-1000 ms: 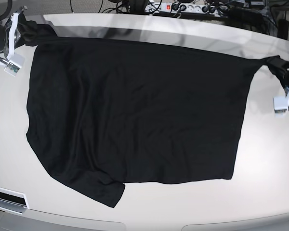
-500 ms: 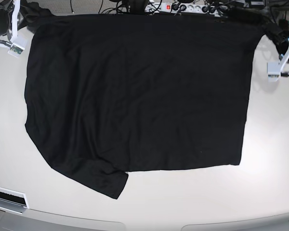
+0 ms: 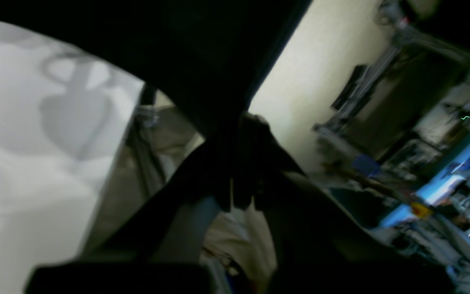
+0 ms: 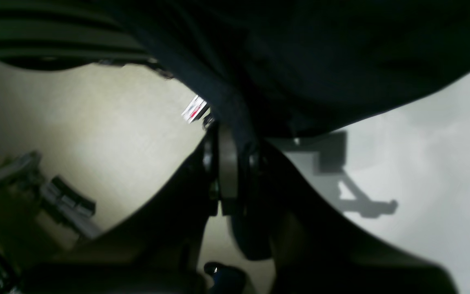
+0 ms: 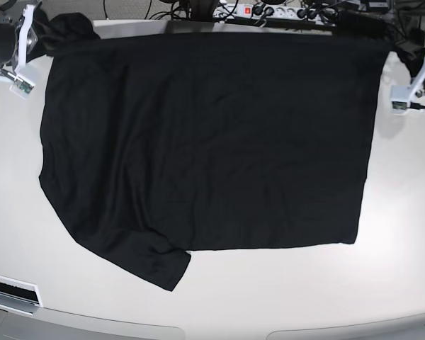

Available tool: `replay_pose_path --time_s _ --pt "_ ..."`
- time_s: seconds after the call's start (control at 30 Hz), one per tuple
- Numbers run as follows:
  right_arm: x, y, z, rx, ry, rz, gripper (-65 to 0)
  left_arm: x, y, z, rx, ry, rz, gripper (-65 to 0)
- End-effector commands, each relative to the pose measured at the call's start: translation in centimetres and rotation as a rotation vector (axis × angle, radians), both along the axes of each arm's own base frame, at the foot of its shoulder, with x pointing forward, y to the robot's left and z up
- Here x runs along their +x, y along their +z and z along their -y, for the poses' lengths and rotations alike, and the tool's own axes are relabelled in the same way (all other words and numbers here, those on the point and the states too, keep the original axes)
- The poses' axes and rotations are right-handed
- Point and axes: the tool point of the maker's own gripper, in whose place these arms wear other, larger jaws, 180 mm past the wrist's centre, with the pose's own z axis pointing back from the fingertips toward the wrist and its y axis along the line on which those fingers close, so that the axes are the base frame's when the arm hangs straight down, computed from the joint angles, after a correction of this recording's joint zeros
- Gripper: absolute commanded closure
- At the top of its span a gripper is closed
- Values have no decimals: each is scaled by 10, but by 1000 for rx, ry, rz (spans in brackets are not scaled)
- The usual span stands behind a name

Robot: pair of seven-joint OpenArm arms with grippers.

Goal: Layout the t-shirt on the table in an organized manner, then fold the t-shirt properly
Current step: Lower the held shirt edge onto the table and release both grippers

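The black t-shirt (image 5: 205,142) is stretched out wide over the off-white table (image 5: 269,297), one sleeve (image 5: 156,265) sticking out at the front left. At the far right corner my left gripper (image 5: 402,51) is shut on bunched cloth. The left wrist view shows its fingers (image 3: 255,139) pinching the t-shirt (image 3: 202,61), which hangs taut from them. My right gripper (image 5: 41,34) is shut on the far left corner. In the right wrist view its closed fingers (image 4: 227,163) clamp the t-shirt (image 4: 320,61). The collar is not visible.
A power strip (image 5: 269,10) and tangled cables lie just beyond the table's far edge. A dark slot with a white strip (image 5: 10,290) sits at the front left corner. Bare tabletop (image 5: 404,212) stretches along the front and right of the shirt.
Both grippers carried the shirt's far edge toward the back of the table, pulling the cloth flatter and wider. Since half a second ago that edge has come slightly back toward the front.
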Motion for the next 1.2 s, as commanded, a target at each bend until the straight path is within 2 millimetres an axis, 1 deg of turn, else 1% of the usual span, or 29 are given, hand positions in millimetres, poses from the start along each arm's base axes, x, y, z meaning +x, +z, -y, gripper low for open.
replay_pose_path --time_s 0.0,0.27,0.4,0.47,0.53,0.63,0.73,0.8,0.9,1.03,1.17 --pt "11 7 2 -8 11 44 0 8 5 -10 37 -11 32 0" --pt "40 19 -4 27 -1 149 0 30 -13 4 23 -78 145 0" --pt "53 18 -6 6 19 199 0 41 -21 11 14 -112 202 0" --pt "56 15 -12 5 45 207 0 48 -26 7 49 -154 243 0" --pt "61 10 -16 -21 61 212 0 57 -28 -2 109 -168 289 0" --pt "72 2 -14 -101 80 244 0 70 -28 -13 172 -173 354 0" --pt "82 -1 -14 -149 92 284 0 81 -28 -15 191 -171 412 0" --pt "87 0 -18 -146 105 301 0 84 -28 -15 191 -182 430 0" --pt "89 2 -21 -134 130 312 0 89 -27 -19 209 -204 452 0" --pt "92 4 -22 -129 128 325 0 100 -24 -23 232 -228 496 0" --pt "98 6 -23 -123 116 356 0 125 -11 -21 240 -177 586 0"
